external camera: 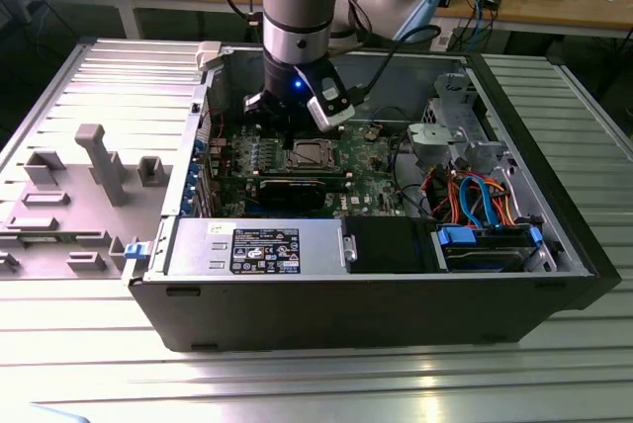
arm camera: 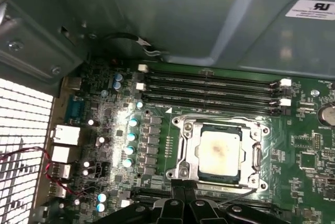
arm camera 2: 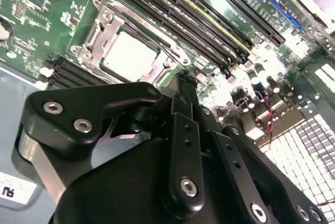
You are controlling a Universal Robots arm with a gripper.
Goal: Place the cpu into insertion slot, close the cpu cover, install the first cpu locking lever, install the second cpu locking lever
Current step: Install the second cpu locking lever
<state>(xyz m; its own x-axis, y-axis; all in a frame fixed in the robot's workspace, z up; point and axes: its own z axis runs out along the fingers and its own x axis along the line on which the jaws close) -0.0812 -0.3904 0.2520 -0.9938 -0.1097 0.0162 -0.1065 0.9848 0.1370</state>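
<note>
A big open computer case (external camera: 376, 314) sits on a ribbed metal table (external camera: 316, 383). Inside it a green circuit board (arm camera: 309, 145) holds long black memory slots (arm camera: 209, 85), and there is a grey power box (external camera: 257, 245) with a label, a bunch of orange and blue wires (external camera: 475, 196), and a blue drive tray (external camera: 490, 240). A grey plastic stand (external camera: 99, 161) rests on the table at the exterior view's left, beside the case.
</note>
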